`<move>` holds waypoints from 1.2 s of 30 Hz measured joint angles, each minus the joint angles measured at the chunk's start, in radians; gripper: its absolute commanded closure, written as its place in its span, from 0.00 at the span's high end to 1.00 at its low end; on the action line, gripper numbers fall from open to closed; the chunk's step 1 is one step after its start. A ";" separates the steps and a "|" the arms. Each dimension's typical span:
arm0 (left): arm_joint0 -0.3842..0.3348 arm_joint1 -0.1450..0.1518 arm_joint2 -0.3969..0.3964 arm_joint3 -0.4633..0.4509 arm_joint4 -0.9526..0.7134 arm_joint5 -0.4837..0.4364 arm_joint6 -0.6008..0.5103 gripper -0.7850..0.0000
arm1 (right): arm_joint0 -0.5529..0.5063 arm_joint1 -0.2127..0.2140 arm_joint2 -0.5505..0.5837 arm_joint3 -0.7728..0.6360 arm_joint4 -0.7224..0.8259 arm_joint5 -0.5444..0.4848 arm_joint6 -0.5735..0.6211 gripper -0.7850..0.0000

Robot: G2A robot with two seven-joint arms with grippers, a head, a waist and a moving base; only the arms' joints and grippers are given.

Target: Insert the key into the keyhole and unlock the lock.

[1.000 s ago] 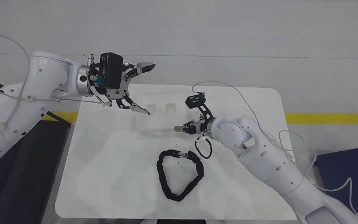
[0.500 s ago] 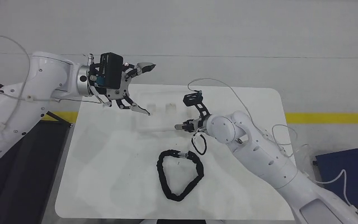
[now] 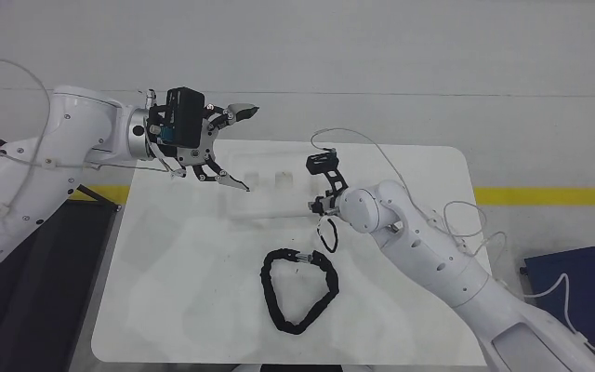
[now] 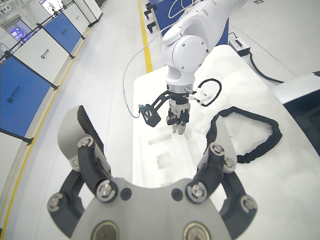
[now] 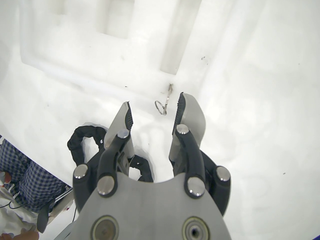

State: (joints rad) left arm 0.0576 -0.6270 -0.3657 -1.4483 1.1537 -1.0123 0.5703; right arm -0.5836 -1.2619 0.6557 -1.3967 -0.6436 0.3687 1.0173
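Key [image 5: 167, 98], a thin metal blade on a wire ring, lies flat by the foam tray's [image 5: 75, 51] edge, between the right claw's [image 5: 153, 112] spread fingers. Likely light, stiff and slippery, so pinch its head. Left claw [image 3: 244, 149] hangs wide, upper left in the top view.

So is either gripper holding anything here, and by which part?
Nothing held. The left gripper and right gripper are open; the key lies free on the table.

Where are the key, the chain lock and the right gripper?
key [image 5: 168, 95]: right wrist view, on its shaft.
chain lock [image 3: 266, 279]: top view, left side of the loop.
right gripper [image 5: 154, 102]: right wrist view, midway between its fingertips.
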 measured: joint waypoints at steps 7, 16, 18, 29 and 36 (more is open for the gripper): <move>0.000 0.000 0.000 0.000 0.000 0.000 0.000 1.00 | 0.001 -0.014 0.003 0.033 0.003 -0.008 -0.001 0.09; 0.000 0.000 0.000 0.000 0.000 0.000 0.000 1.00 | 0.005 -0.031 0.008 0.063 -0.014 -0.013 -0.021 0.00; 0.000 0.000 0.000 0.000 0.000 0.000 0.000 1.00 | 0.007 -0.033 0.012 0.063 -0.021 -0.009 -0.019 0.00; 0.000 0.000 0.000 0.000 0.000 0.000 0.000 1.00 | -0.024 -0.022 0.078 -0.041 -0.047 0.046 0.063 0.00; 0.000 0.000 0.000 0.000 0.000 0.000 0.000 1.00 | -0.137 0.021 0.245 -0.190 0.031 -0.011 0.083 0.00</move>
State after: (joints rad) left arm 0.0576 -0.6270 -0.3657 -1.4483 1.1537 -1.0123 0.5703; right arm -0.7206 -1.2410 0.9006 -1.5869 -0.6125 0.3580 1.1000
